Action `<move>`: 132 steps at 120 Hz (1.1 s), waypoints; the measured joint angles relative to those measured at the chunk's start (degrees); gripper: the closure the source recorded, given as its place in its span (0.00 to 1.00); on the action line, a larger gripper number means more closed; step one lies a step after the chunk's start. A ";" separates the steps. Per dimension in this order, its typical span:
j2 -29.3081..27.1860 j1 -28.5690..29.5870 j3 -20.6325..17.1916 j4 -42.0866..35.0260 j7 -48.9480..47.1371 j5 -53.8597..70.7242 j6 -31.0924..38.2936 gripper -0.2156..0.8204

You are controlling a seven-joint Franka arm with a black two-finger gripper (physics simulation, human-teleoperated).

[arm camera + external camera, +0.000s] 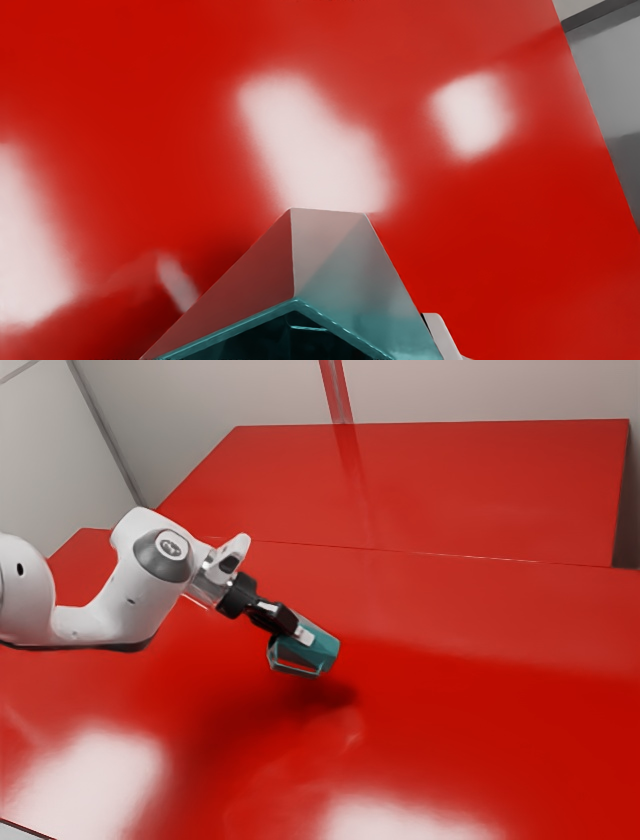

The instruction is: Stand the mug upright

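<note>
1. Above the red table (480, 730): one teal mug (321, 650), tilted, held at the end of the arm. Base and rim hard to tell apart in the exterior view.
2. Handle (297, 669), one, angular, teal. On the mug's lower side in the exterior view; partly dark against the body.
3. Rim (296, 301), angular. Turned toward the wrist camera, its near part cut off by the lower edge of the wrist view. Interior very dark, with one thin bright line; contents, if any, cannot be made out.
4. Gripper (299, 632), black, pale at the tips. Fingers closed about the mug, kept apart by its body. One fingertip (442, 336) lies along the mug's outer wall; the opposite one is hidden by the mug.
5. Arm (130, 585), white with grey trim, cut off by the exterior view's left edge. Slopes down to the mug.
6. Shadow (315, 697), soft-edged, on the tabletop beneath the mug. Outline blurred.
7. Tabletop finish: glossy, with pale glare patches that wash out the red beneath.
8. Rear red surface (500, 480), beyond a thin seam; pale wall (480, 390) behind, bearing a red strip (336, 390), cut off at its upper end.
</note>
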 joint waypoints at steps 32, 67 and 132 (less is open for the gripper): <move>-0.26 3.07 -2.57 3.92 -7.01 19.16 -0.68 0.94; -0.76 3.74 -3.75 5.28 -15.34 36.69 -2.59 0.94; -3.66 7.06 -8.55 0.68 -30.25 50.10 -2.52 0.94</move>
